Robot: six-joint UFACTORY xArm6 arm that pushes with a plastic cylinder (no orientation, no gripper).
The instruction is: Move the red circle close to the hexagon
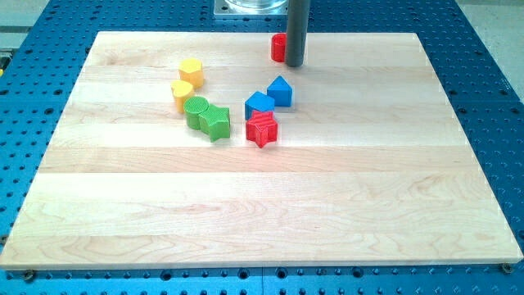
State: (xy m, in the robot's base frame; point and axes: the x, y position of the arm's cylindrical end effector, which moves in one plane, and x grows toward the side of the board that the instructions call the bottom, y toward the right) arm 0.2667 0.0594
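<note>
Camera view: a pale wooden surface (270,205) lies on a blue perforated bench. We carry no gripper and hold nothing; our rod ends in my tip (294,65), near the view's top edge.

The red circle (278,47) sits just at the tip's left, partly hidden behind the rod; whether they touch we cannot tell. The yellow hexagon (191,70) lies well to the view's left and slightly lower, with a yellow block (182,93) of unclear shape just below it.

Also noted nearby: a green circle (196,111), a green star (217,122), two blue blocks (270,98) and a red star (262,129).

We judge the red circle light, rigid and free-sliding. Being round, it may roll off an off-centre push, so contact belongs on its right face, centred.
</note>
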